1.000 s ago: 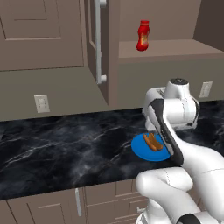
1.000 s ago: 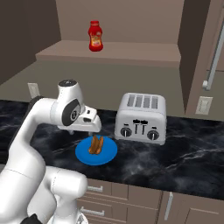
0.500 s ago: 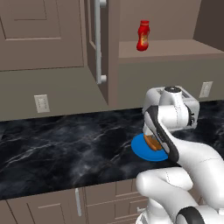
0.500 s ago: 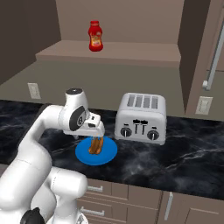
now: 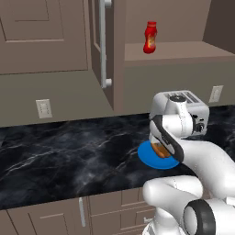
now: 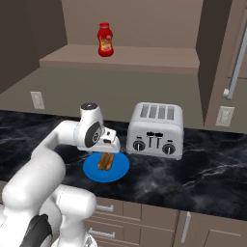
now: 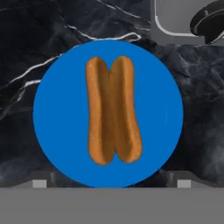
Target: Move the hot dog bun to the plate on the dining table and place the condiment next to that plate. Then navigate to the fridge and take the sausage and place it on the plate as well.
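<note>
Two-finger pincer [image 6: 107,155], jaws spread wide and holding nothing, poised directly above the golden-brown split hot dog bun [image 7: 113,117]. The bun lies at the centre of the round blue plate [image 7: 52,113] on the black marble counter [image 5: 69,156]; in the hand view its long axis runs top to bottom. Silver four-slot toaster [image 6: 155,129] just right of the plate. Red condiment bottle [image 6: 104,40] upright on the far shelf; its label is unreadable.

Two base cameras look forward and down over the white arm at a black marble tabletop [image 5: 69,156] — one from behind the arm's left, one from behind its right. Both share the blue plate [image 5: 148,156], toaster [image 6: 157,129] and red bottle [image 6: 105,40] on the shelf. The hand camera looks straight down, close above the plate [image 7: 52,118] — toaster base at its top edge.
</note>
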